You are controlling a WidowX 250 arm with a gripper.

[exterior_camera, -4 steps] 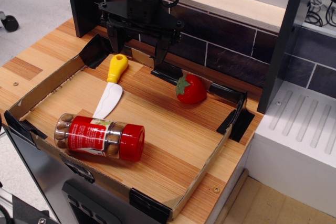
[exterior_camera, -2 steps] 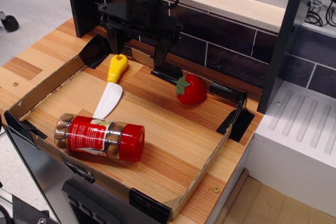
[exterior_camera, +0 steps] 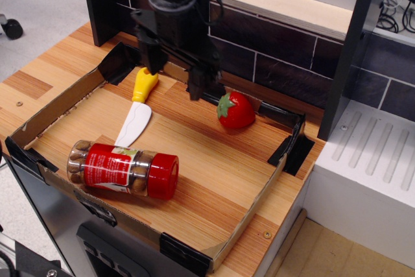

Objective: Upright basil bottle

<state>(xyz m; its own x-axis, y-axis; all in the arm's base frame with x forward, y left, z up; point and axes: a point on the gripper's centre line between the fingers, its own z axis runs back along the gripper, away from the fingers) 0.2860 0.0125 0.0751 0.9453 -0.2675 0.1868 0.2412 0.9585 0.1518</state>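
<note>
Basil bottle (exterior_camera: 123, 168) lies on its side near the front edge of a shallow cardboard tray (exterior_camera: 249, 215) that sits on a wooden counter (exterior_camera: 26, 85); its wide red cap points to the right, the red wrap label with a white panel covers the middle, and brown contents show through the clear end at the left. Just behind the bottle, a toy knife (exterior_camera: 137, 107) with a yellow handle and white blade lies at a slant, its blade tip close to the bottle's label, though whether they touch cannot be told. A toy strawberry (exterior_camera: 235, 109) rests toward the back right of the tray, well apart from the bottle. The black gripper (exterior_camera: 174, 78) hangs over the back of the tray, between the knife handle and the strawberry, with its two fingers (exterior_camera: 196, 85) spread apart and nothing between them. One finger stands just beside the yellow handle, the other near the strawberry's leafy top. Behind the tray runs a dark tiled wall (exterior_camera: 279, 63), and a white ribbed drainboard (exterior_camera: 376, 160) sits to the right.
</note>
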